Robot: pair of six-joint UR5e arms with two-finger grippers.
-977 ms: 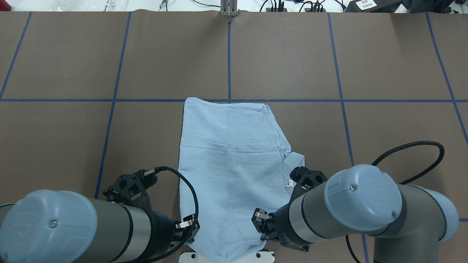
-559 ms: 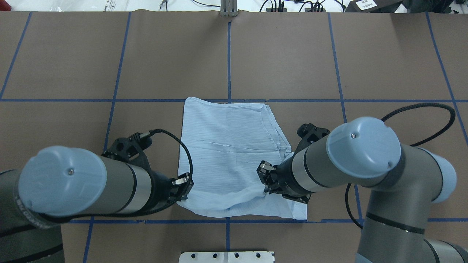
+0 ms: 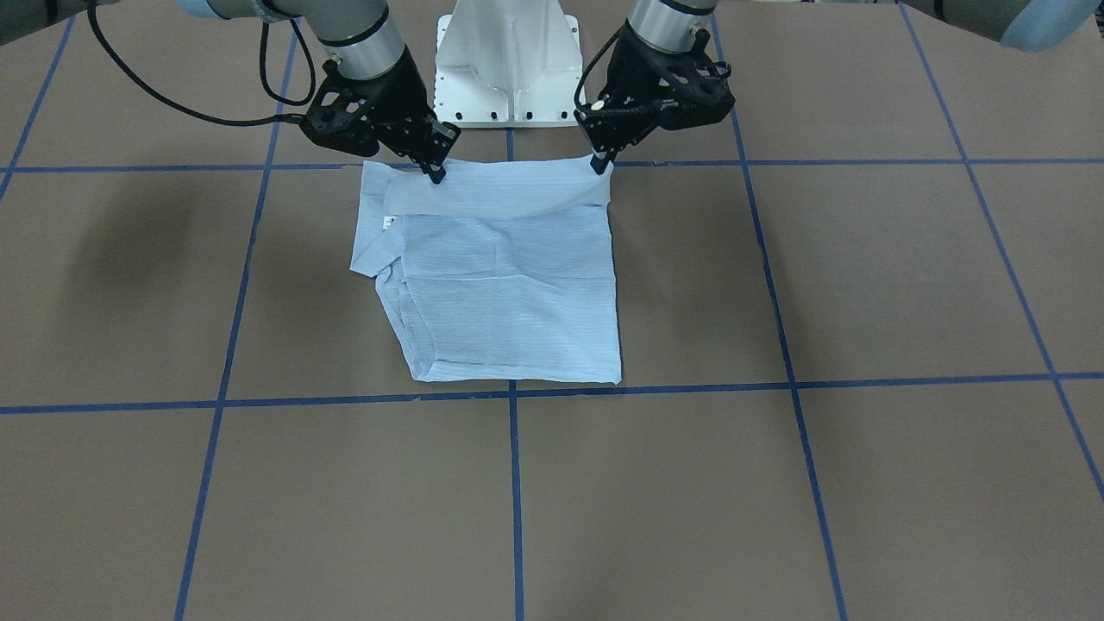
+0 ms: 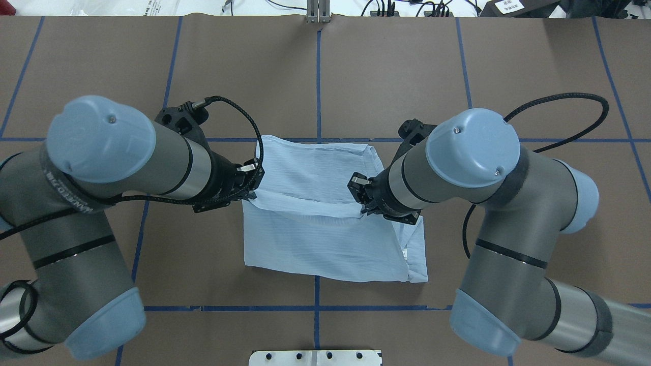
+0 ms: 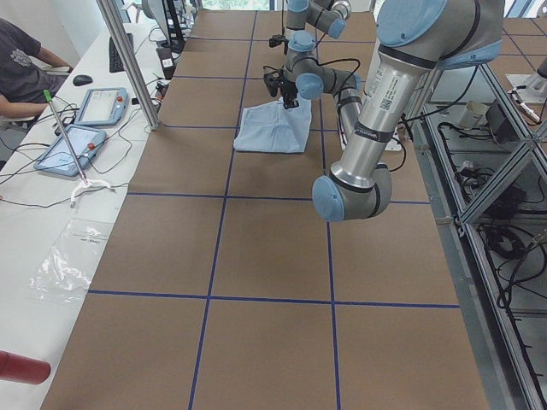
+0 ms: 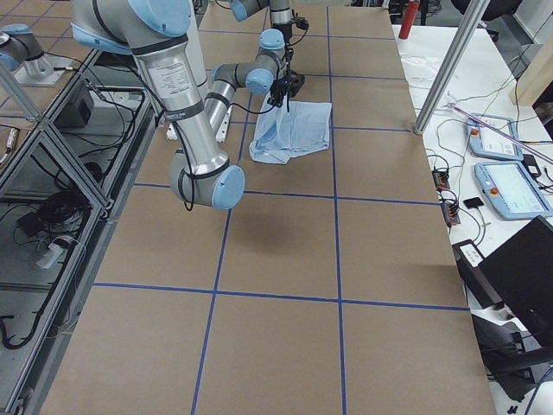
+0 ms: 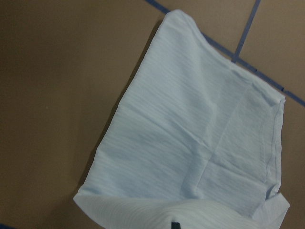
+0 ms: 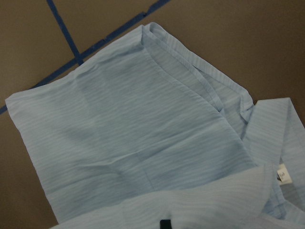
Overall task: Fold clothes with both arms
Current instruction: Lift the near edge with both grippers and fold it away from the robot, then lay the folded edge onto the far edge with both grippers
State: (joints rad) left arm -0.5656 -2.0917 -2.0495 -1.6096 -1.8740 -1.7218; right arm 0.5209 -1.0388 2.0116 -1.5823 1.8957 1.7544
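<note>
Since a second ago the near hem has travelled forward over the pale-blue striped shirt [image 4: 325, 244]. Left gripper [image 3: 601, 162] and right gripper [image 3: 435, 175] each pinch a corner of it, with the cloth stretched between them above the counter [image 3: 776, 483]. Overhead, the wrists hide the fingertips.

Even, bright light falls from above. Soft, wide shadows lie on the table [image 3: 129, 233]. The exterior views are sharp. Both wrist views are dimmer and a little soft, and the shirt [image 7: 190, 143] there looks slightly blurred.
</note>
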